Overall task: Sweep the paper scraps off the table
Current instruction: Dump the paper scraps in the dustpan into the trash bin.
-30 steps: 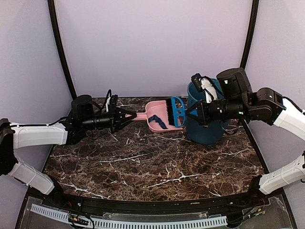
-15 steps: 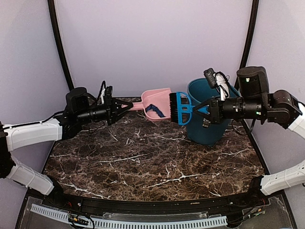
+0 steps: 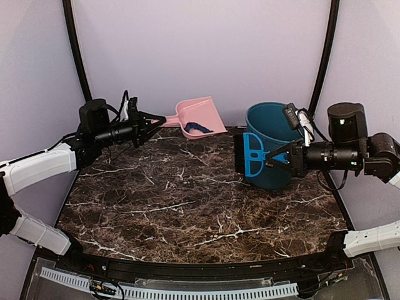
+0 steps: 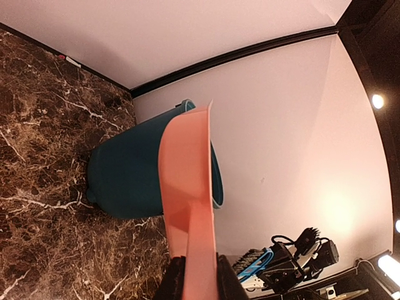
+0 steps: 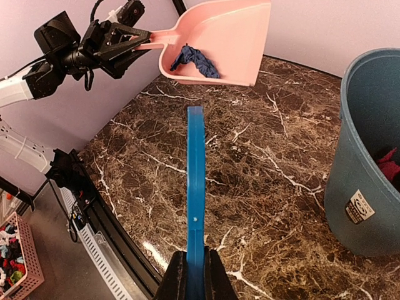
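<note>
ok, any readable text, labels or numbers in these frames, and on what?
No text is legible.
On the teal bin, a sticker: a round mark and lines of print, too blurred to read.
On the pink dustpan and the blue brush: no print visible.

dustpan (image 3: 197, 109): 1 | brush (image 3: 251, 155): 1 | bucket (image 3: 269, 179): 1 | blue paper scrap (image 3: 197, 127): 1

My left: dustpan (image 3: 199, 112) over far edge of table (image 3: 187, 206), scrap (image 3: 199, 127) in it. My right: bin (image 3: 275, 179) on table, brush (image 3: 249, 154) left of it.
</note>
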